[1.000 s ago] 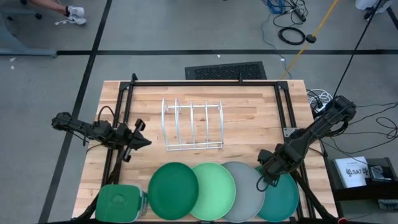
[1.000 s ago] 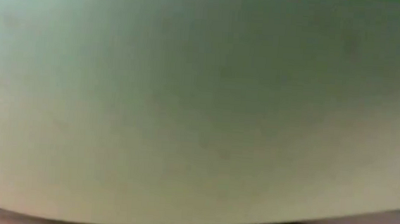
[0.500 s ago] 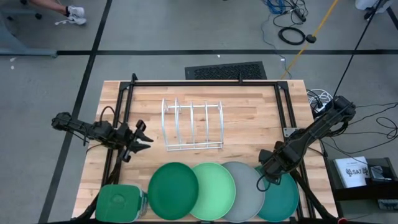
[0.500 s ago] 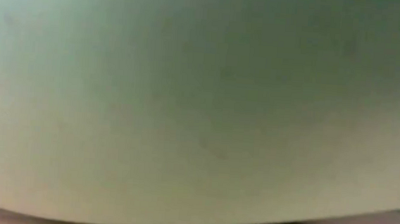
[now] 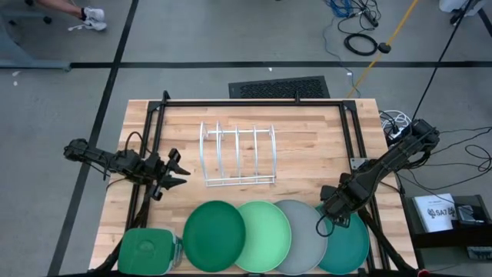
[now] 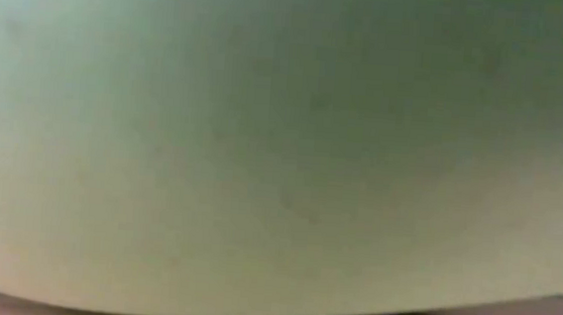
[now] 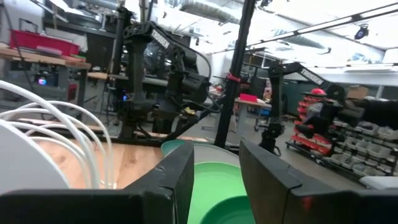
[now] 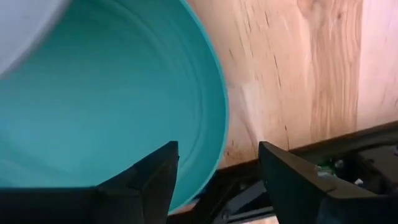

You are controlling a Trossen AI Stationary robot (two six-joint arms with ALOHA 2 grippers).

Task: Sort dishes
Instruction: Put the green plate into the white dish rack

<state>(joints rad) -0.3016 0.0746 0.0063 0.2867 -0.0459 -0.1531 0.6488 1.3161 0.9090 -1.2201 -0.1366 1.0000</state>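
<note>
Plates lie overlapping in a row along the near edge of the table (image 5: 307, 154), seen from overhead: the dark green plate (image 5: 214, 225), the mint plate (image 5: 265, 235), the grey plate (image 5: 301, 227) and the teal plate (image 5: 350, 245), each tucked partly under or over its neighbour, presumably so each can be taken off one at a time and stood in the white wire rack (image 5: 237, 154) behind them. A green square container (image 5: 147, 251) sits beside the dark green plate. The right gripper (image 5: 329, 225) hangs over the teal plate's outer edge, placed, I'd judge, to take the teal plate by its rim; the arm hides part of the overlap between grey and teal. The left gripper (image 5: 178, 168) waits near the rack, fingers spread, holding nothing. The low view is filled by a blurred pale green surface, most likely a plate up against the lens, and shows little else but a pinkish-brown strip along the bottom. From the left wrist, the open fingers frame green plates (image 7: 214, 186) with the rack's wires (image 7: 74, 146) alongside. From the right wrist, the fingers (image 8: 149, 180) stand apart astride the teal plate's (image 8: 112, 106) rim, not yet closed on it; the plate's far side runs out of view.
</note>
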